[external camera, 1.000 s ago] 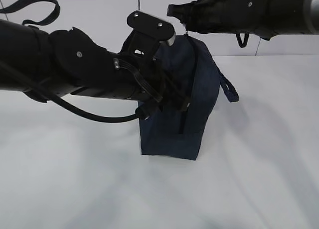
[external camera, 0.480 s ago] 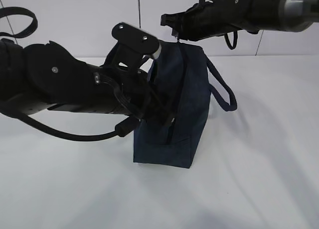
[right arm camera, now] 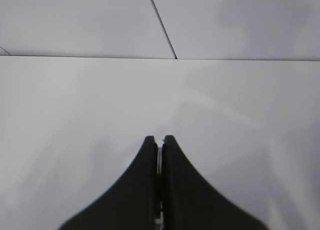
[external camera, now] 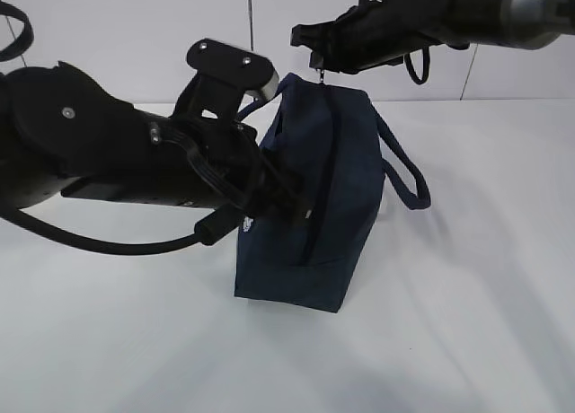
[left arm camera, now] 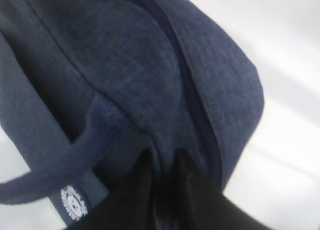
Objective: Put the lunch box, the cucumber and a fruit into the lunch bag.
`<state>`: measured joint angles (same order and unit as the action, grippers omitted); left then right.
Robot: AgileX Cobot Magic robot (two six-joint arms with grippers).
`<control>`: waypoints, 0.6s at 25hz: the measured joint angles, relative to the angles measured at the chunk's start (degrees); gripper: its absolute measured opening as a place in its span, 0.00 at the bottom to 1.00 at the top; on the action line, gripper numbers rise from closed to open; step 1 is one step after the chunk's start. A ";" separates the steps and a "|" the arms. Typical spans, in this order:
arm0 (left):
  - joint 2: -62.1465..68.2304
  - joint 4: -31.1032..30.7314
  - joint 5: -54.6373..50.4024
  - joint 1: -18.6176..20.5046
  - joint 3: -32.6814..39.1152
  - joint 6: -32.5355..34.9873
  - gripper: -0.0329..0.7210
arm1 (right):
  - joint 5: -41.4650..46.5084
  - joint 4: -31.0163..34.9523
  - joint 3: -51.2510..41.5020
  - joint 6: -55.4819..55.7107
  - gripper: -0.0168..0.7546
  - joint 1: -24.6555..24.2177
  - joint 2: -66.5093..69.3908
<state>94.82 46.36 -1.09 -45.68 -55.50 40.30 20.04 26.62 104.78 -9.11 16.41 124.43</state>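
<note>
- Spreading across every view is the white worktop (external camera: 467, 323), with a pale wall and one dark seam behind it at 12 o'clock.
- The left arm (external camera: 99, 153) fills the 9 o'clock side of the exterior view, a bulky black body with a looping black cable (external camera: 135, 244) under it.
- The right arm (external camera: 449, 9) runs in from the 1 o'clock corner of that view.
- The lunch bag (external camera: 346, 197) stands upright near the middle of the worktop, dark navy, with its zip seam running from the top edge down the near end; the seam looks shut as far as it shows.
- One loop handle (external camera: 406, 171) hangs out at 3 o'clock of the bag; the left wrist view shows another strap (left arm camera: 45, 182) with a small white round label (left arm camera: 74, 205) at its 7 o'clock corner.
- The left claw (left arm camera: 165, 190) is opening at the bag's fabric on the side at 9 o'clock, its dark fingers (left arm camera: 137, 195) pressed into the cloth beside the zip seam.
- The right claw (external camera: 316, 61) sits just over the bag's top at 12 o'clock, fingers pressed together on a thin metal piece (right arm camera: 159, 190) that hangs down toward the zip's top end; whether this is the zip's pull is too small to tell.
- The bag's inside is hidden.
</note>
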 joint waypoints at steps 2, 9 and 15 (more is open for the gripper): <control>-1.28 1.01 -0.81 -0.10 0.00 0.00 0.24 | 0.70 -0.04 0.78 0.00 0.02 -0.13 0.00; -6.82 6.78 -7.60 2.69 0.00 0.00 0.53 | 1.96 -0.26 1.17 0.00 0.02 -0.25 0.00; -7.93 10.96 -17.63 9.24 -7.45 -3.59 0.54 | 2.67 0.17 1.17 0.00 0.02 -0.37 0.00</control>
<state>86.89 57.32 -18.72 -36.44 -62.95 36.71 22.72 26.79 105.94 -9.11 16.03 124.43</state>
